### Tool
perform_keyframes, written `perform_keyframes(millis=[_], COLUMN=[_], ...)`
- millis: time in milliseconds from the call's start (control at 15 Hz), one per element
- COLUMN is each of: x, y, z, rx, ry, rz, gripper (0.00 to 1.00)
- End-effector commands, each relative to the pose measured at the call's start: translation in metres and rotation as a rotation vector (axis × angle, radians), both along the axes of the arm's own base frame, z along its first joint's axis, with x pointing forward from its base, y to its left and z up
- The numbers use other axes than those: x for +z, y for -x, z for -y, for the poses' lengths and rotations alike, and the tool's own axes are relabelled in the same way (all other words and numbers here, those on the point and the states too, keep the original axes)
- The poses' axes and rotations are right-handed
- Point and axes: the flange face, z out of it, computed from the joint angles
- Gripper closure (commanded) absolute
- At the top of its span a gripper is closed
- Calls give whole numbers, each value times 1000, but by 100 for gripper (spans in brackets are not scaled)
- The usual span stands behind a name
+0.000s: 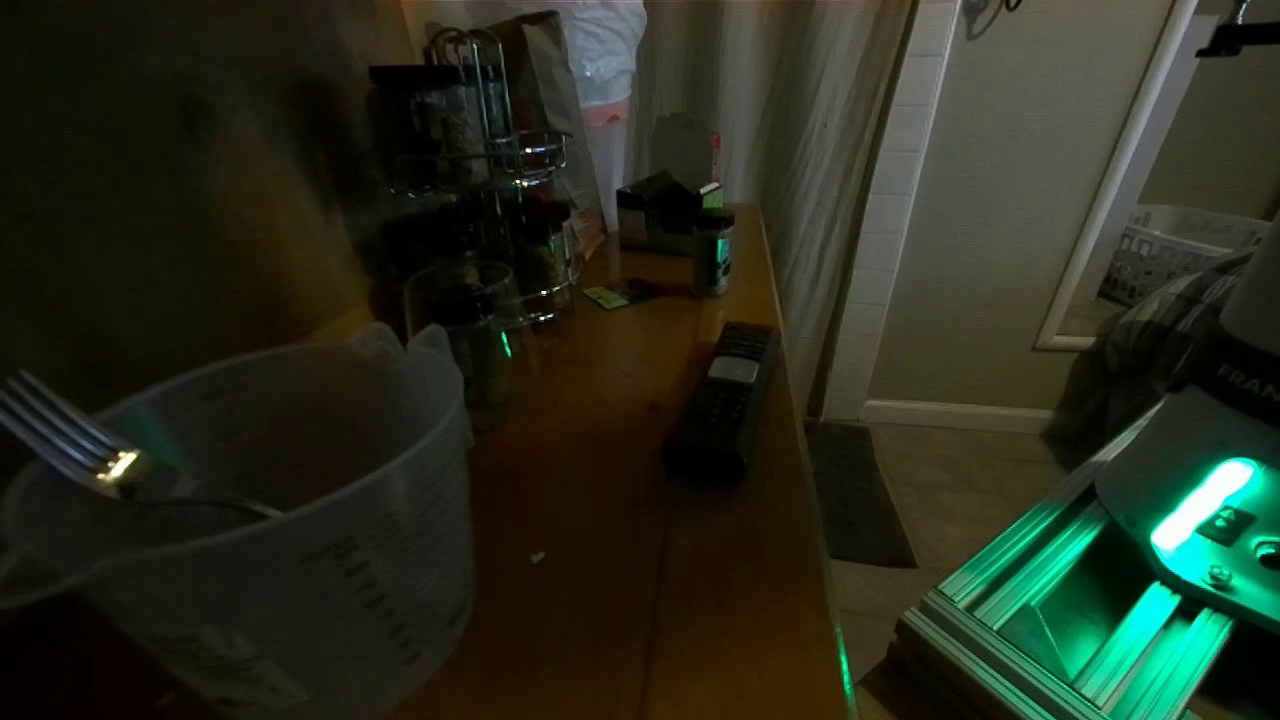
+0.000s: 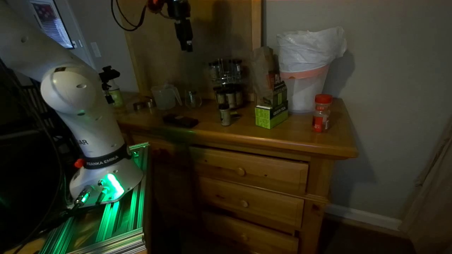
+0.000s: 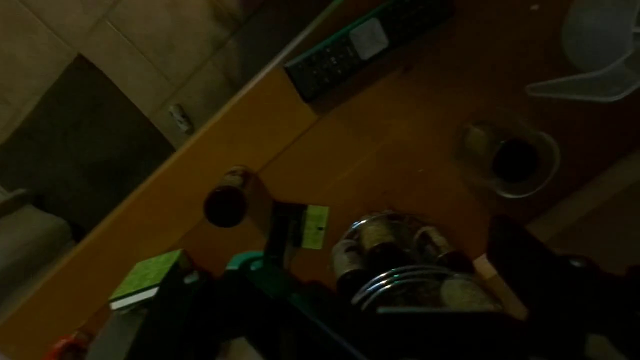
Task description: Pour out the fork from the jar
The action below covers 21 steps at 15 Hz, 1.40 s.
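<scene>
The jar (image 1: pixel 340 590), a translucent whitish pitcher with faint marks, stands upright on the wooden dresser. It also shows in an exterior view (image 2: pixel 163 97), and partly at the upper right of the wrist view (image 3: pixel 597 37). The silver fork (image 1: pixel 110 465) leans in the jar, its tines above the rim and its handle reaching inside. I cannot make the fork out in the other views. My gripper (image 2: pixel 186 40) hangs high above the dresser, apart from the jar. In the wrist view its dark fingers (image 3: pixel 392 230) are spread over the spice rack, with nothing between them.
A spice rack (image 2: pixel 226 83) stands near the back. A glass vessel (image 3: pixel 547 165) is beside the jar. A black remote (image 1: pixel 725 400) lies near the front edge. A spice bottle (image 2: pixel 225 114), green box (image 2: pixel 271 114), red-lidded shaker (image 2: pixel 320 114) and bagged bin (image 2: pixel 305 88) are further along.
</scene>
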Motion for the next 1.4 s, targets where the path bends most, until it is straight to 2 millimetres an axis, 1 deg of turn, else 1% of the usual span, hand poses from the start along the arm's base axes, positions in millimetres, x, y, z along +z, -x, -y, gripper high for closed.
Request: perform_keyframes(millis=[0,200,333,400,467,800,867,933,1067,1267,1333], x=[-11,-22,-33,-32,-29,-30,-28,-23,-17,-18,-21], y=[27,48,57,54,55,55,54,53,52,50,48], z=[-46,-68,-72,-67,-73,-72,-79,-91,-107,-129,-136], rx=[191,364,482,541,451,459,512,580,654,790,839], ry=[-60,-67,-55,-47,-26,-24,-42,-56,-77,-114,-128], rz=[4,-3,-8,-12,-13,-16,34,94,174,279,303], gripper=[0,0,0,0,0,0,0,0,0,0,0])
